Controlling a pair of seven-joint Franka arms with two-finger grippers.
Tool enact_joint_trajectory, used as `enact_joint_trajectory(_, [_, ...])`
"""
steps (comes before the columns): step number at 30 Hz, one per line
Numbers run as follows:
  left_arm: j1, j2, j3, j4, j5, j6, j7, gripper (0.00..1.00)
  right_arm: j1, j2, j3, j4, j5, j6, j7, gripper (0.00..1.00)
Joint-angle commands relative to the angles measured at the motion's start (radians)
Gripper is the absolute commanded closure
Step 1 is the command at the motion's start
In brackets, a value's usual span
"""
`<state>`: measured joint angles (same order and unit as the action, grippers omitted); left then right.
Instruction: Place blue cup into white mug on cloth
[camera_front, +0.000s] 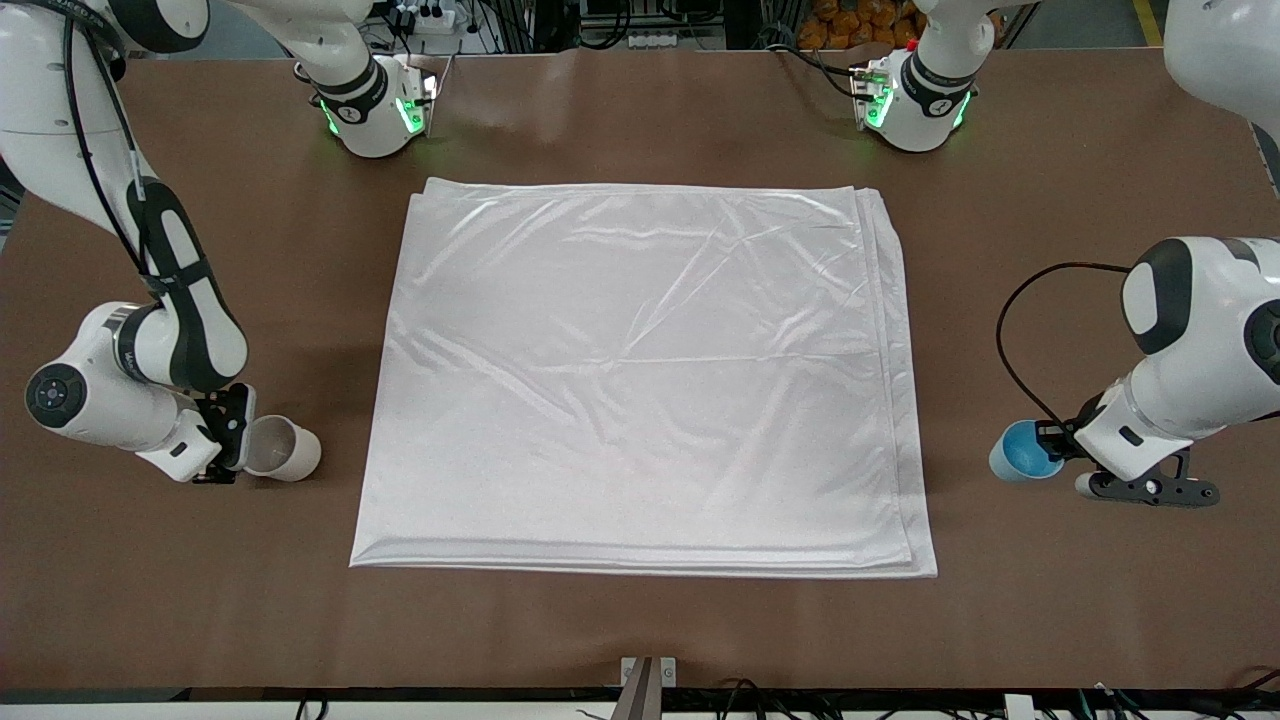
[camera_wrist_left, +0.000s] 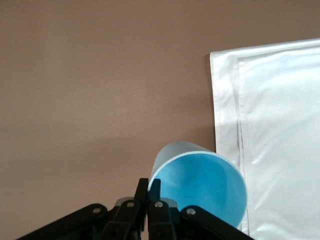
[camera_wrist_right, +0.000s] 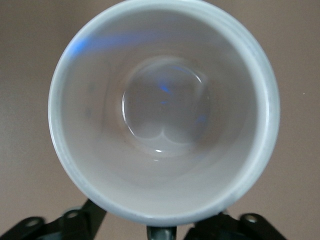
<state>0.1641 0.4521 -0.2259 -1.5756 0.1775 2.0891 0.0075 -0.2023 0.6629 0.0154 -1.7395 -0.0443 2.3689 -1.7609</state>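
Brown table (camera_front: 640, 620) carries a large square shiny white folded cloth (camera_front: 640, 380) at centre. Off-white ceramic mug (camera_front: 283, 449), tilted, is beside the cloth toward the right arm's end, right hand (camera_front: 228, 440) closing on its rim. Light blue tapered handleless cup (camera_front: 1022, 452), tilted, is at the left arm's end, left hand (camera_wrist_left: 148, 192) pinching its rim.

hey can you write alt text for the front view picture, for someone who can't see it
A large square shiny white cloth lies mid-table on the brown table, nothing on it. At the right arm's end, the right gripper is closing on a small off-white mug tipped on its side. At the left arm's end, the left gripper grips a small light blue handleless cup by its rim.
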Motion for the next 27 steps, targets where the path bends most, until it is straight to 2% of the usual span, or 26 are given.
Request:
enact_joint_trajectory(1, [0.008,-0.030,-0.013,-0.015,0.008,-0.017,0.000,1.00,-0.008,0.000,0.011,-0.002,-0.003,-0.003,-0.017,0.66])
enact_joint_trajectory(4, [0.006,-0.033,-0.015,-0.015,0.008,-0.020,-0.001,1.00,-0.008,0.000,0.012,-0.002,-0.003,-0.002,-0.018,0.84])
enact_joint_trajectory(11, [0.009,-0.035,-0.035,0.003,0.007,-0.060,-0.003,1.00,-0.009,-0.009,0.034,0.001,-0.003,-0.008,-0.020,1.00])
enact_joint_trajectory(19, [0.008,-0.035,-0.033,0.042,-0.032,-0.112,-0.003,1.00,-0.008,-0.039,0.044,0.018,0.027,-0.068,-0.014,1.00])
enact_joint_trajectory(27, [0.008,-0.035,-0.033,0.042,-0.032,-0.112,-0.003,1.00,-0.002,-0.083,0.090,0.017,0.027,-0.106,-0.002,1.00])
